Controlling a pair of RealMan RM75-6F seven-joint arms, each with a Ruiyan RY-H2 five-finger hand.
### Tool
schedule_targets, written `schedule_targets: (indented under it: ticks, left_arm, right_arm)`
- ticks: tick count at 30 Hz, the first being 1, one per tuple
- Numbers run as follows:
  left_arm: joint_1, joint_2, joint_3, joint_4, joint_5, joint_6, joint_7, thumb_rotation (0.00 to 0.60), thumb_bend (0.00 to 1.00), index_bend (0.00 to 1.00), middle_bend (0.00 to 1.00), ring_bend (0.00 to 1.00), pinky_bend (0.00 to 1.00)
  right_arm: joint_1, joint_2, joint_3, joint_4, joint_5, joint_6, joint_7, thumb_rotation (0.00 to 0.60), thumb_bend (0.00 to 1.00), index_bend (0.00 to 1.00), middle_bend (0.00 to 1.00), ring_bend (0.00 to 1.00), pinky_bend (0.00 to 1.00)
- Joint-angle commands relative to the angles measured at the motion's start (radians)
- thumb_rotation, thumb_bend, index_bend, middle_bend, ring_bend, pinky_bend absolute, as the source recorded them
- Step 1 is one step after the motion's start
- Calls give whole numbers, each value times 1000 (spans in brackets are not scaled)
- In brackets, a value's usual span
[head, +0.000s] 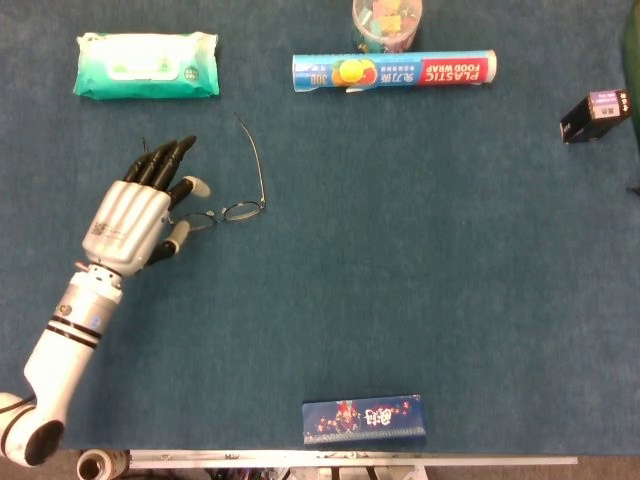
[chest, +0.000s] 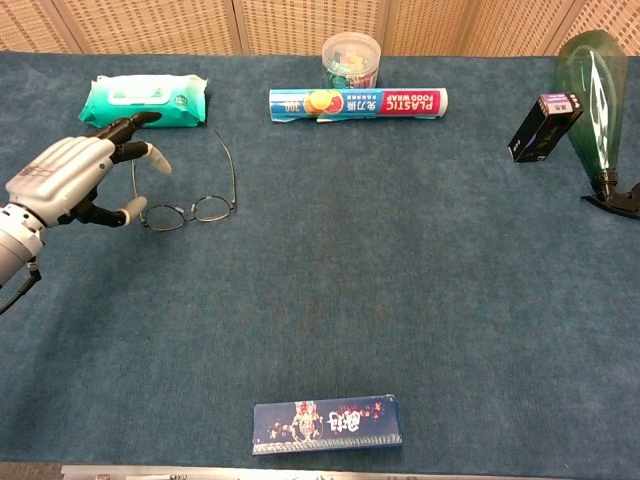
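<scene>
one pair of glasses (head: 228, 211) lies flat on the table (head: 420, 250); left hand (head: 135, 213) released, fingers half-curled just beside them.

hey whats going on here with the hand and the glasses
The left hand hovers at the left of the table, fingers half-curled, holding nothing. The glasses lie on the cloth just right of it, temples unfolded, a fingertip close to the frame; contact is hard to tell. A wipes pack, food wrap roll, jar and black box sit along the far side, a blue box at the near edge. The right hand is out of sight.
</scene>
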Motion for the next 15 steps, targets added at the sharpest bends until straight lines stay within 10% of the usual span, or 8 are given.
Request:
schedule_targets:
  ticks: [1,15]
  left_arm:
    - [-9,40,8,-43,-46,-72,-12,600,584,371,19,4,115]
    - [-56,90,-11,-113,-204,-241,43,495,720,221,0,0,68]
  right_arm:
    - [1,0,0,1,0,-1,0,600,40,146,185,214,449]
    - [1,5,1,4,2,-2,7,600,41,146,191,214,448]
